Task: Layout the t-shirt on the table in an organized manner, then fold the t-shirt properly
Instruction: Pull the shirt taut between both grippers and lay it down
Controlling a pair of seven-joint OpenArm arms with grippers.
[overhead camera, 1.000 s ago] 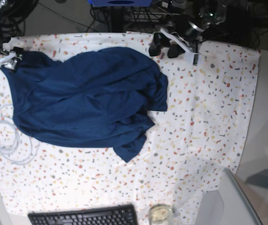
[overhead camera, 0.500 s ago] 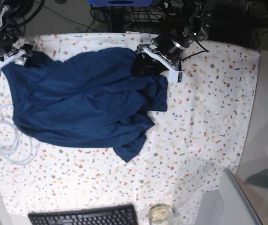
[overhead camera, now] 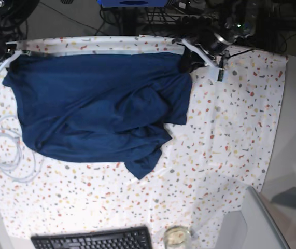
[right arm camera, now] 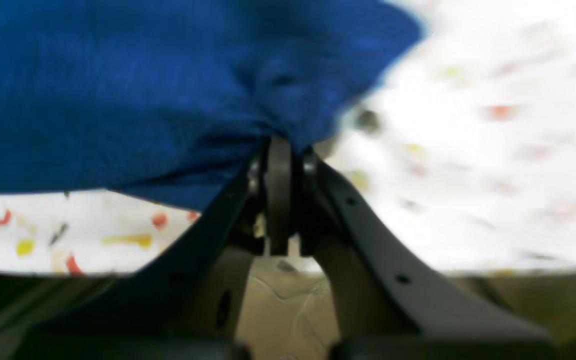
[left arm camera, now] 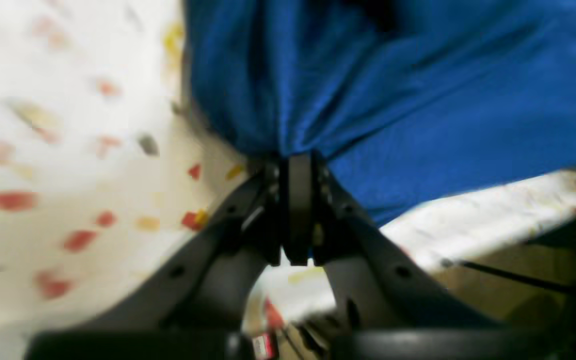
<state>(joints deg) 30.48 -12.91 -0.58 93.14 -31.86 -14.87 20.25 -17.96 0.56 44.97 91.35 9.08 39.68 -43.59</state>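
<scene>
Two grippers, left (left arm camera: 298,165) and right (right arm camera: 279,145), pinch corners of the limp navy blue fabric t-shirt (overhead camera: 96,109), spread rumpled on the speckled white table (overhead camera: 230,135); edge grips suit it.

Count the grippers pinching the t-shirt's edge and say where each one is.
2. The left gripper pinches the t-shirt at its far corner on the base view's right; the right gripper pinches the far corner on that view's left.
</scene>
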